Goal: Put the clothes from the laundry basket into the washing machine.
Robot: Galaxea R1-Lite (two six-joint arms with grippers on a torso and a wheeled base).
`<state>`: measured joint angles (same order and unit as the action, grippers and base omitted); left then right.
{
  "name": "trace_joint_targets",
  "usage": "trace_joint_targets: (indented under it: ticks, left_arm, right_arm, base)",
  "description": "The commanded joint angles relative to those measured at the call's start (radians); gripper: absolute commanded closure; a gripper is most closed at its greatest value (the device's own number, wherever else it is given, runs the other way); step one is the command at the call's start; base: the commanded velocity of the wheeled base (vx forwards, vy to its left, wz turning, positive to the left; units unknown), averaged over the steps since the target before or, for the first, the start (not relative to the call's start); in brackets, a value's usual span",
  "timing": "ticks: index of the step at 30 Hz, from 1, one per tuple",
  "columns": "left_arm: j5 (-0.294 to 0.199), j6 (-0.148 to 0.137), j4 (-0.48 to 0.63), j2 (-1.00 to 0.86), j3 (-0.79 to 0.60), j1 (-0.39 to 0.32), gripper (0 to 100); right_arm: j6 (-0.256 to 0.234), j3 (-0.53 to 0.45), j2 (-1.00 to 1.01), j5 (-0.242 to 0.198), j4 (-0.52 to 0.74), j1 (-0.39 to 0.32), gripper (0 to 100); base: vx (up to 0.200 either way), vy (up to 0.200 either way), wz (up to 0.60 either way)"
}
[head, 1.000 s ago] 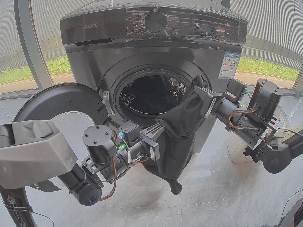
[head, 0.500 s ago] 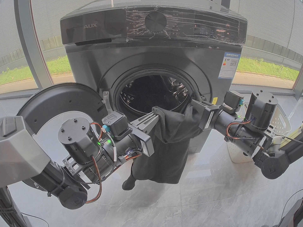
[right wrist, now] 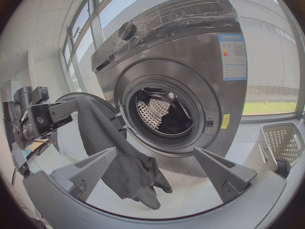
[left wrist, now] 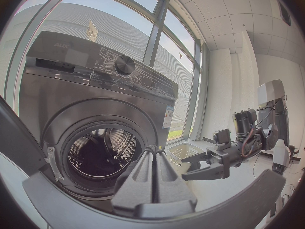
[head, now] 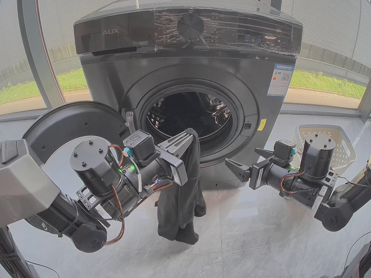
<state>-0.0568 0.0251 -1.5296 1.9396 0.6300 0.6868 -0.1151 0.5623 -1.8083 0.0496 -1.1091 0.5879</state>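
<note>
Your left gripper (head: 188, 135) is clamped on the dark grey cloth garment (head: 179, 201), which hangs before the open porthole of the dark grey front-loading washing machine (head: 185, 66). Your right gripper (head: 241, 158) is spread and empty, near the white perforated laundry basket (head: 340, 145). A blue-and-white label (head: 281, 80) marks the machine's front.

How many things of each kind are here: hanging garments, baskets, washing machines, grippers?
dark garment: 1
laundry basket: 1
washing machine: 1
grippers: 2, left gripper and right gripper
Total: 5
</note>
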Motion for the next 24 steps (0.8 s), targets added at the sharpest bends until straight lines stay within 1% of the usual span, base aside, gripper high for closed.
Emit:
trace_joint_targets:
  ticks: [1,2,3,4,5,6,7,10,14,18,24]
  left_arm:
    - [0.0,0.001,0.0,0.03,0.02,-0.01,100]
    - [0.0,-0.001,0.0,0.035,0.02,-0.013,100]
    - [0.0,-0.001,0.0,0.035,0.02,-0.013,100]
    - [0.0,-0.001,0.0,0.042,0.022,-0.015,100]
    - [0.0,-0.001,0.0,0.044,0.023,-0.015,100]
    - [0.0,-0.001,0.0,0.044,0.023,-0.015,100]
    - [0.0,-0.002,0.0,0.048,0.022,-0.013,100]
    - [0.002,-0.004,0.0,0.05,0.023,-0.012,100]
    - [0.002,-0.005,0.002,0.05,0.023,-0.01,100]
    - [0.018,-0.007,0.003,0.048,0.036,-0.004,100]
    - [0.018,-0.008,0.005,0.047,0.037,-0.003,100]
  right_arm:
    - [0.009,-0.033,0.018,-0.033,-0.018,0.046,0]
    - [0.015,-0.044,0.018,-0.045,-0.028,0.059,0]
    - [0.015,-0.044,0.018,-0.045,-0.028,0.059,0]
    - [0.029,-0.062,0.017,-0.07,-0.055,0.089,0]
    - [0.035,-0.065,0.015,-0.079,-0.072,0.102,0]
    - [0.037,-0.065,0.014,-0.08,-0.075,0.105,0]
    - [0.037,-0.065,0.009,-0.088,-0.106,0.13,0]
    - [0.037,-0.048,0.003,-0.091,-0.12,0.153,0]
    - [0.037,-0.022,-0.034,-0.089,-0.121,0.15,0]
    - [0.038,0.016,-0.098,-0.082,-0.123,0.138,0]
    - [0.04,0.103,-0.186,-0.074,-0.144,0.136,0]
  base:
    - [0.0,0.0,0.0]
    - [0.0,0.0,0.0]
    - [0.0,0.0,0.0]
    - [0.0,0.0,0.0]
    - [0.0,0.0,0.0]
    - [0.0,0.0,0.0]
    - [0.0,0.0,0.0]
    - [0.0,0.0,0.0]
    - [0.0,0.0,0.0]
    - [0.0,0.0,0.0]
    - [0.0,0.0,0.0]
